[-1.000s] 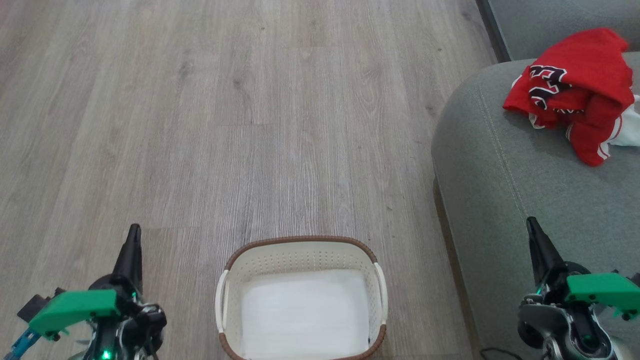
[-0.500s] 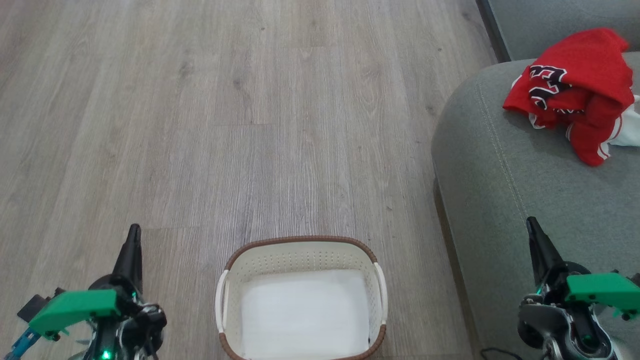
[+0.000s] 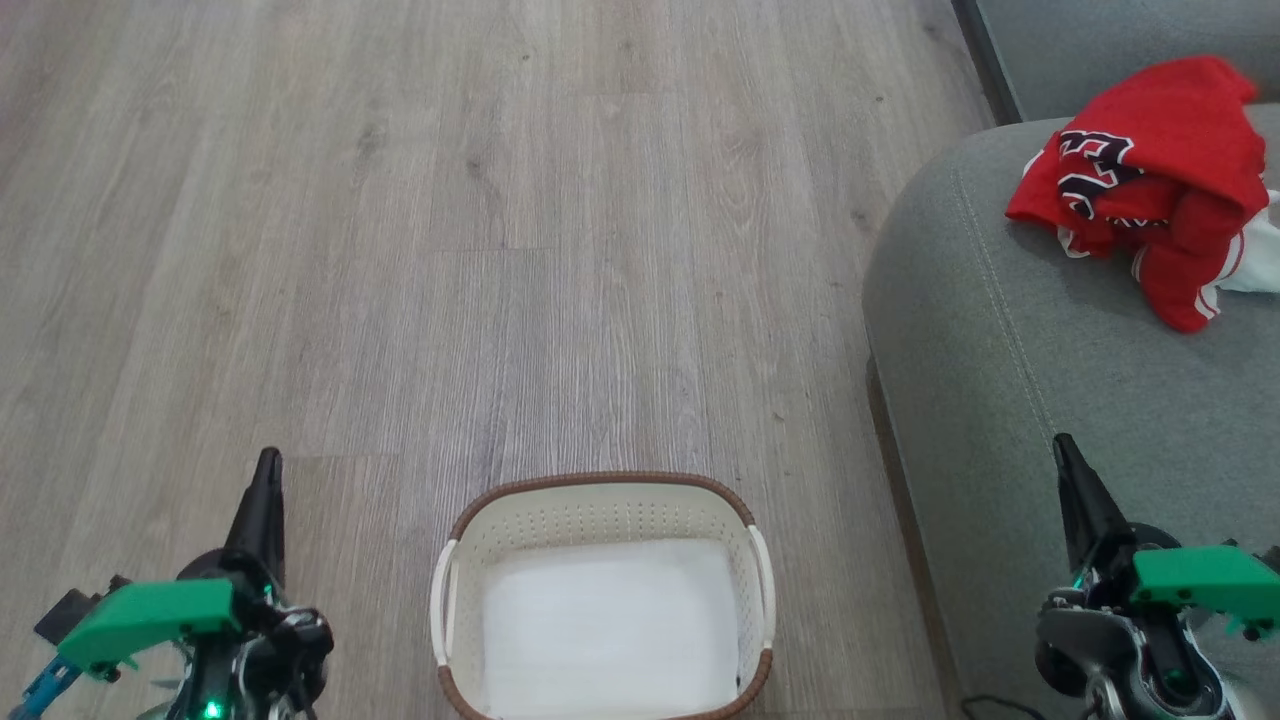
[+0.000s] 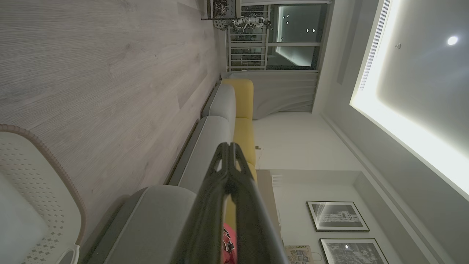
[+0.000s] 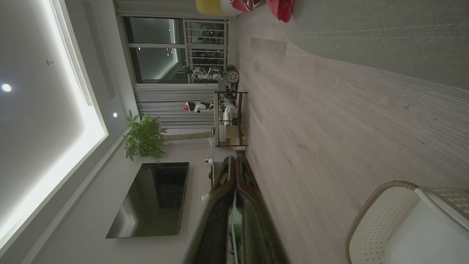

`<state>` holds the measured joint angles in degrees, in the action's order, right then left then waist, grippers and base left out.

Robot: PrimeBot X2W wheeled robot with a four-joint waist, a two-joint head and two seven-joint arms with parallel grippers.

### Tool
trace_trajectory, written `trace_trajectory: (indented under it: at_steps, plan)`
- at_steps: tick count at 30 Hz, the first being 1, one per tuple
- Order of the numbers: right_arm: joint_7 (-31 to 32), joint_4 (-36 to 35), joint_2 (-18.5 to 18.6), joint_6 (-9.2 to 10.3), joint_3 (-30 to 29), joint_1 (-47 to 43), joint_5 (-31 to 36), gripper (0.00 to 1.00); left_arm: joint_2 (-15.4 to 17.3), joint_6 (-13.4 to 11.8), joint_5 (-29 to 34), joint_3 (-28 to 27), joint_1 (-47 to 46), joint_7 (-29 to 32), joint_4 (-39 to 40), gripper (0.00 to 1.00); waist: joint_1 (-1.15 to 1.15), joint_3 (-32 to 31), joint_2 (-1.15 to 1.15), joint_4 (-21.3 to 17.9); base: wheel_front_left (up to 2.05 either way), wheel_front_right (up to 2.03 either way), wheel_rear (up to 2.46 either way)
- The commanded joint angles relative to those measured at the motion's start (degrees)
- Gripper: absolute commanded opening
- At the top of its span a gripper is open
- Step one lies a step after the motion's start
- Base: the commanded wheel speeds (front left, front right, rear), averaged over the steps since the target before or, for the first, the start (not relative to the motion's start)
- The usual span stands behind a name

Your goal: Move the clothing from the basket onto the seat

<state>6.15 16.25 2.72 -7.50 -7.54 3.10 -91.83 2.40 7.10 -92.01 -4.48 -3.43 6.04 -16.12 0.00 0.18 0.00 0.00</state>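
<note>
The red clothing (image 3: pixel 1160 170) with white stripes and black-white lettering lies in a heap on the grey-green seat (image 3: pixel 1010 340) at the right, a pale piece (image 3: pixel 1258 255) beside it. The cream basket (image 3: pixel 600 510) with a brown rim stands on the floor at bottom centre, holding just a flat white pad (image 3: pixel 610 620). My left gripper (image 3: pixel 267 470) is shut at the lower left, left of the basket. My right gripper (image 3: pixel 1064 448) is shut at the lower right, over the seat's near part. Both hold nothing.
Grey wood floor (image 3: pixel 500 250) stretches ahead and to the left. The left wrist view shows a sofa with yellow cushions (image 4: pixel 243 110) along the wall. The right wrist view shows a shelf rack (image 5: pixel 229 117), a plant (image 5: pixel 144 137) and a dark screen (image 5: pixel 154 198).
</note>
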Motion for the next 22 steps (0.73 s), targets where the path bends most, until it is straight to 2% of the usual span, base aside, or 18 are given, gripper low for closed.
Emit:
trace_trajectory:
  at_steps: [1,22]
  plan:
    - [0.34,-2.23,0.16,0.01,1.03,3.09,-0.34,0.00,0.48,0.38,-0.14,-2.07,-2.77,0.47,2.07,0.00,0.00,0.00,0.00,0.00,0.00,0.00,0.00]
    - [0.33,-2.23,0.16,0.01,1.03,3.09,-0.34,0.00,0.48,0.38,-0.15,-2.06,-2.76,0.46,2.07,0.00,0.00,0.00,0.00,0.00,0.00,0.00,0.00]
